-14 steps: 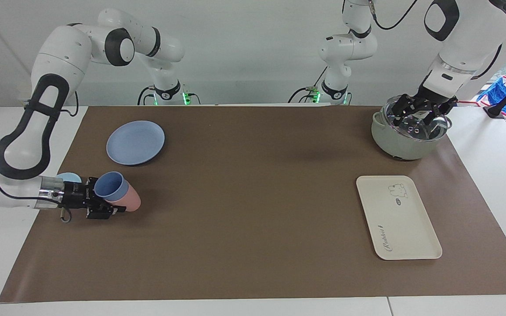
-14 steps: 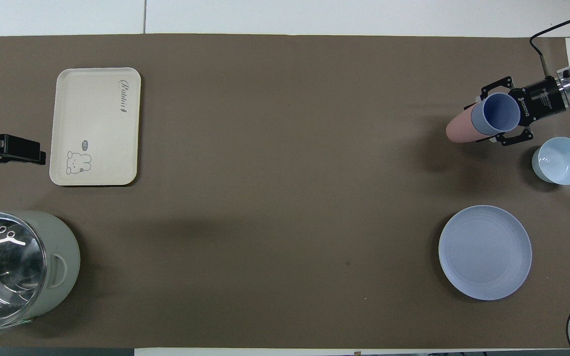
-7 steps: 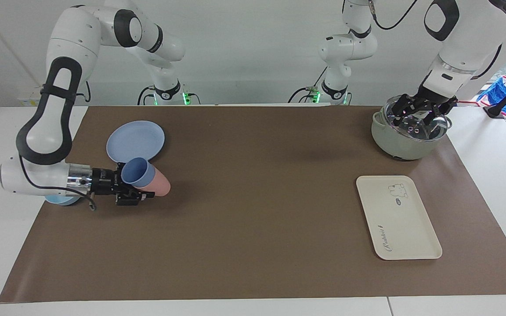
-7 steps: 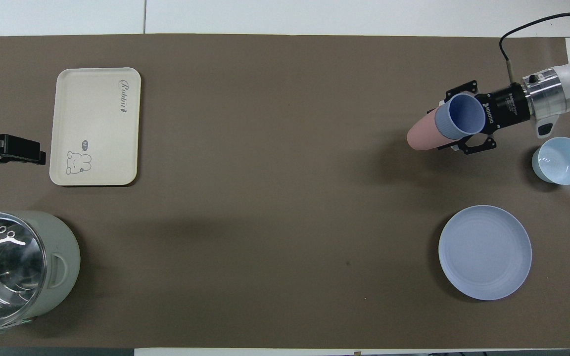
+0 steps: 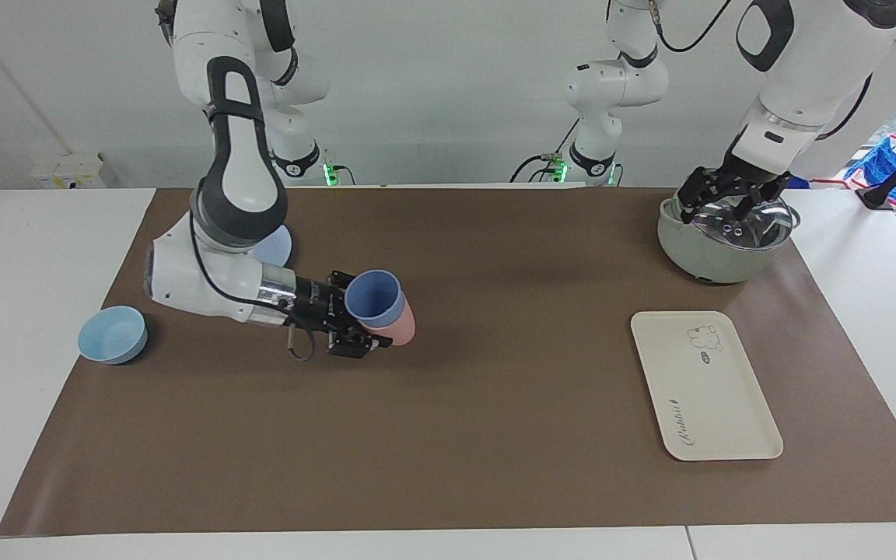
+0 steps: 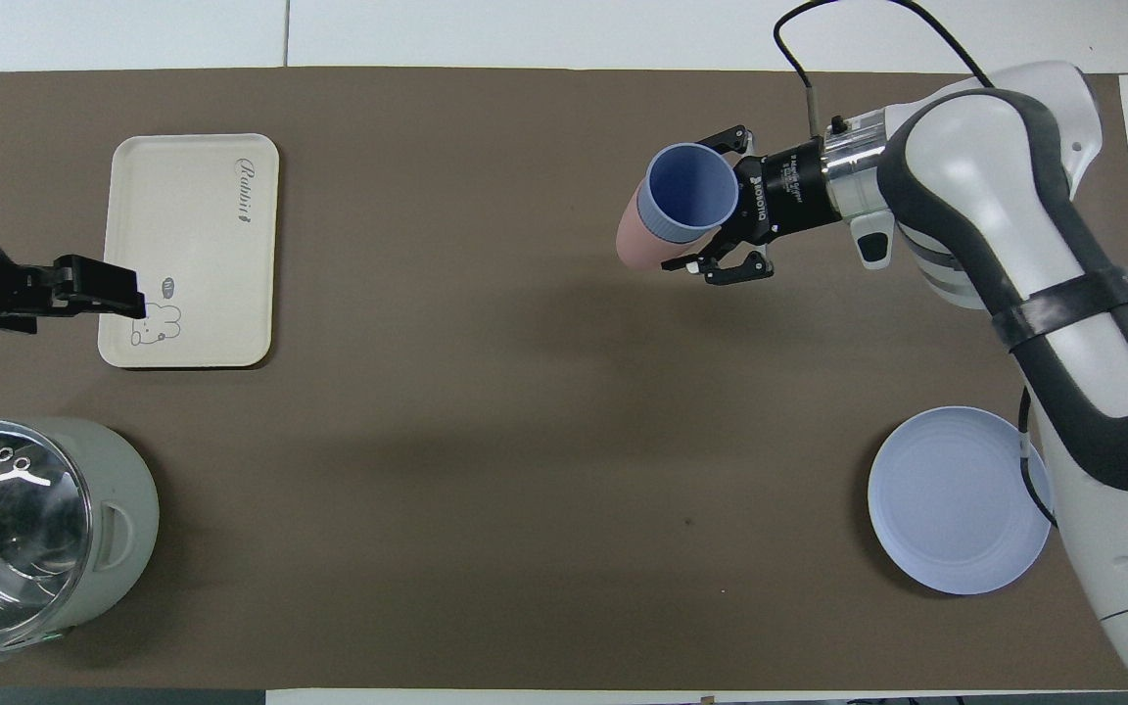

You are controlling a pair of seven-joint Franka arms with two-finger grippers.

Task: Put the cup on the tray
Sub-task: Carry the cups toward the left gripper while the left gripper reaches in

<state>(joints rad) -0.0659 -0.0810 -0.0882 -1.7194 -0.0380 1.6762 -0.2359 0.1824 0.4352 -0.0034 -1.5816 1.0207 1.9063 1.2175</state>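
Right gripper [image 5: 374, 327] fingers gripping nested blue cup [image 5: 372, 296] and pink tumbler [image 5: 400, 330]; left gripper [image 5: 734, 191] fingers spread wide.

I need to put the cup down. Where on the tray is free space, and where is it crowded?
The tray is bare apart from its rabbit drawing; all of it is free. The left gripper is over the pot, beside the tray's nearer end, so that end is tighter. The right gripper holds the cup over mid-mat.

The white counter [image 5: 28, 233] is covered by a brown mat [image 5: 495, 389], on which a cream rectangular plastic tray [image 5: 716, 404], a grey-green lidded pot [image 5: 708, 249], a round blue plate [image 6: 956, 504] and a light-blue shallow bowl [image 5: 112, 334] are set.
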